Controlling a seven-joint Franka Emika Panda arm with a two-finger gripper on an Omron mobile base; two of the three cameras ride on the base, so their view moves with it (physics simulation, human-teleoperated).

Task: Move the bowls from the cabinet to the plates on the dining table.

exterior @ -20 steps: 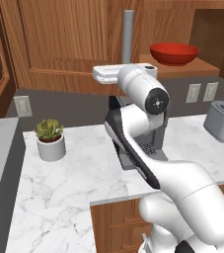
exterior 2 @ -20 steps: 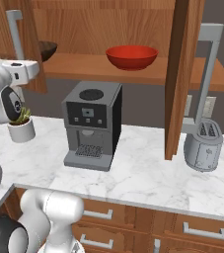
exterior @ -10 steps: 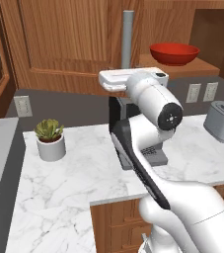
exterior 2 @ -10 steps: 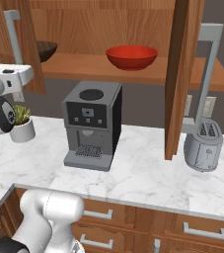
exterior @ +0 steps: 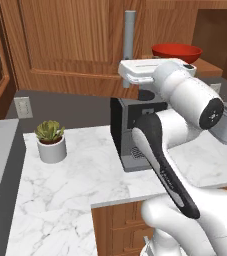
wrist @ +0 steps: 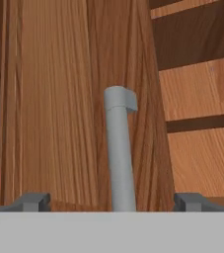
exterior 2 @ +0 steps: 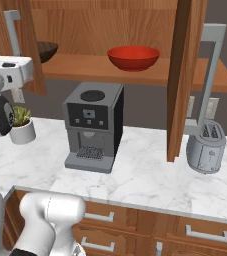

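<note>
The cabinet (exterior 2: pixel 105 22) stands open, with a glossy red bowl (exterior 2: pixel 133 56) (exterior: pixel 176 50) on its shelf. A dark brown bowl (exterior 2: pixel 46 50) sits further left, half hidden by the left door (exterior: pixel 75 45). In the hand view my gripper (wrist: pixel 112 202) is open. That door's grey bar handle (wrist: pixel 119 153) (exterior: pixel 129 34) rises between the two fingertips (wrist: pixel 32 201), which stand wide apart and clear of it. My white hand (exterior: pixel 142 71) (exterior 2: pixel 12 70) hovers in front of the handle's lower part, left of the red bowl. The plates and the dining table are out of view.
A coffee machine (exterior 2: pixel 92 125) stands on the marble counter (exterior 2: pixel 150 170) under the shelf. A potted plant (exterior: pixel 51 142) is to its left and a toaster (exterior 2: pixel 206 147) to its right. The right cabinet door (exterior 2: pixel 184 75) swings out over the counter.
The jaws have spread a little wider off the door handle. The hand has drawn back slightly and the elbow has swung right. The door has swung slightly further open, and the bowls have not moved.
</note>
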